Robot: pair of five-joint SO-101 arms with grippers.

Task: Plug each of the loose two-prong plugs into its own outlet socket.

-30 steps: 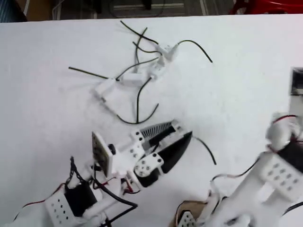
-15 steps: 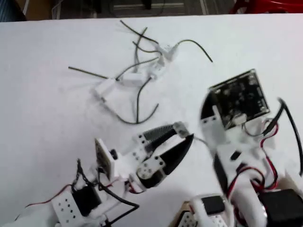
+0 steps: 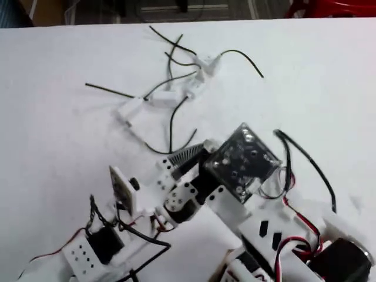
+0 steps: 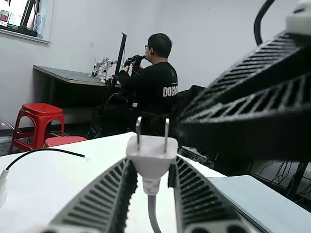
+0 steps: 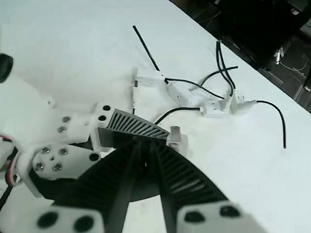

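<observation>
Left gripper (image 4: 151, 167) clenched on a white two-prong plug (image 4: 151, 153); prongs (image 4: 138, 132) jut beyond its fingers (image 4: 109, 194); cord (image 4: 152, 216) between them.

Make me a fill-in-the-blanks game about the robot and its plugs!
1. The plug in the left end effector has ____ prongs.
2. That plug's colour is ____.
3. The cords lying on the table are ____.
4. The stool in the room behind is ____.
Missing words: two, white, black, red.
</observation>
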